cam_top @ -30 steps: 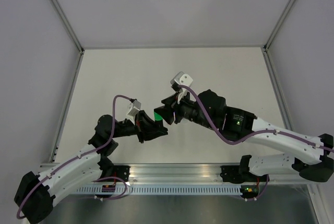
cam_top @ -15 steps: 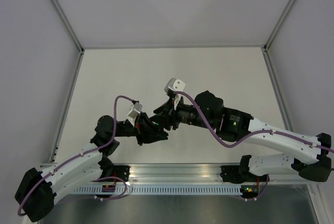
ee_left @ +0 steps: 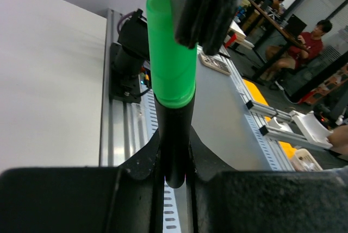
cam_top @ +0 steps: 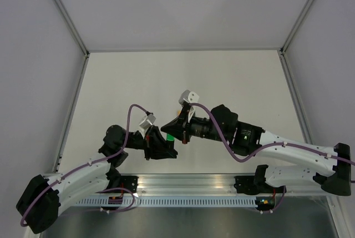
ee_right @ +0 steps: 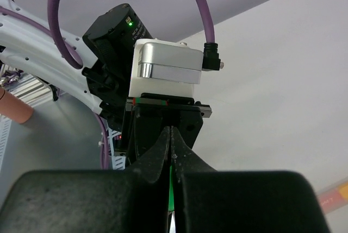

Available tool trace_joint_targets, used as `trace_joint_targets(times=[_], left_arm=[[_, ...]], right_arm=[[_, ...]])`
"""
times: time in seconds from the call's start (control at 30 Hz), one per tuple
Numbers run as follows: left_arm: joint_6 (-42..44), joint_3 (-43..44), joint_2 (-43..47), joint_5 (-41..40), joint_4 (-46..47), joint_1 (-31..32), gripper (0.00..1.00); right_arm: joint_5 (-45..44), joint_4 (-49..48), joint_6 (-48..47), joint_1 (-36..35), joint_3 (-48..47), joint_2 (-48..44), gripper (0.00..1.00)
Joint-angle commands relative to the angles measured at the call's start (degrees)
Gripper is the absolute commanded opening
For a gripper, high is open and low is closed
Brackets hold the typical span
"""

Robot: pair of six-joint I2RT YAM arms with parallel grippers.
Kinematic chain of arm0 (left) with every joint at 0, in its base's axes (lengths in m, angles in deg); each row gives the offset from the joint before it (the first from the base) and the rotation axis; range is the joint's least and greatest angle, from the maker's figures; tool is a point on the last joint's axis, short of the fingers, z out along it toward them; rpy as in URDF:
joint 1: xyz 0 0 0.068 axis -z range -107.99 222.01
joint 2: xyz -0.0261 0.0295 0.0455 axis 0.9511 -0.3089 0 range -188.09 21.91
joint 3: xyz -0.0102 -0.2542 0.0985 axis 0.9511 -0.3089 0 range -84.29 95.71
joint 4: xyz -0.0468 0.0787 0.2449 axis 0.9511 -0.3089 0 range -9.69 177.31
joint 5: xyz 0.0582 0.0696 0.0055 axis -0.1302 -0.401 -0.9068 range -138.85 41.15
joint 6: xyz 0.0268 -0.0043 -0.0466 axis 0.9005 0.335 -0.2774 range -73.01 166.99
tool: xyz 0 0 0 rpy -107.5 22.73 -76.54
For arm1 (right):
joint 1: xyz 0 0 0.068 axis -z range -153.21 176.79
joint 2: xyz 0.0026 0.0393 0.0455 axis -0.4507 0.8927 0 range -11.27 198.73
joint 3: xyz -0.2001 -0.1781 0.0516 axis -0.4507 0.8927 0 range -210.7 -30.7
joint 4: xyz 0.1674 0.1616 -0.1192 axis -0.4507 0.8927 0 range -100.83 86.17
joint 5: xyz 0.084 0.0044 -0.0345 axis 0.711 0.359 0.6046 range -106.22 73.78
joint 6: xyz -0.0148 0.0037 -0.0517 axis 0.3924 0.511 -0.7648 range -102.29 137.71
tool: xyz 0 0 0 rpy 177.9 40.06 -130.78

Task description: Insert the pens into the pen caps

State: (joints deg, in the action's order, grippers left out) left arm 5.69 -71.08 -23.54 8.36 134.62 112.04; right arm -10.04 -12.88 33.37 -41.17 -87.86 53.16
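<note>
Left pincer (ee_left: 173,159) clamps the pen (ee_left: 173,130); right pincer (ee_right: 171,146) is shut beside the cap (ee_left: 168,54) on it, near the tabletop's (cam_top: 233,77) front edge.

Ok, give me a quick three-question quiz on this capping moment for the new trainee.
1. True or false: the left gripper is shut on the black pen.
2. The cap beside the right gripper is: A orange, B green, C blue.
3. Which view shows the cap's rim around the black pen?

Key: 1 true; 2 B; 3 left wrist.
</note>
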Motion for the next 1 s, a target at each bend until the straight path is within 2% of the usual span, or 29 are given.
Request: trace_joint_targets(times=[0.0,0.23,0.5,0.67,0.97], left_arm=[[-4.67,2.69,1.33,0.97,14.48,-0.04,0.02],[-2.47,3.66,4.4,0.89,11.67,-0.04,0.02],[-2.12,4.28,5.73,0.36,12.02,-0.04,0.02],[-6.07,4.28,5.02,0.27,18.42,-0.04,0.02],[-9.24,5.5,4.76,2.2,21.42,-0.13,0.02]], right_arm=[[3.93,6.16,2.36,-0.41,4.25,-0.7,0.0],[7.88,7.05,5.25,-0.42,5.66,1.31,0.0],[12.28,2.58,9.12,-0.42,9.52,3.51,0.0],[15.36,-3.31,8.6,-0.5,13.3,2.55,0.0],[20.63,-3.23,8.16,-0.42,13.49,3.95,0.0]])
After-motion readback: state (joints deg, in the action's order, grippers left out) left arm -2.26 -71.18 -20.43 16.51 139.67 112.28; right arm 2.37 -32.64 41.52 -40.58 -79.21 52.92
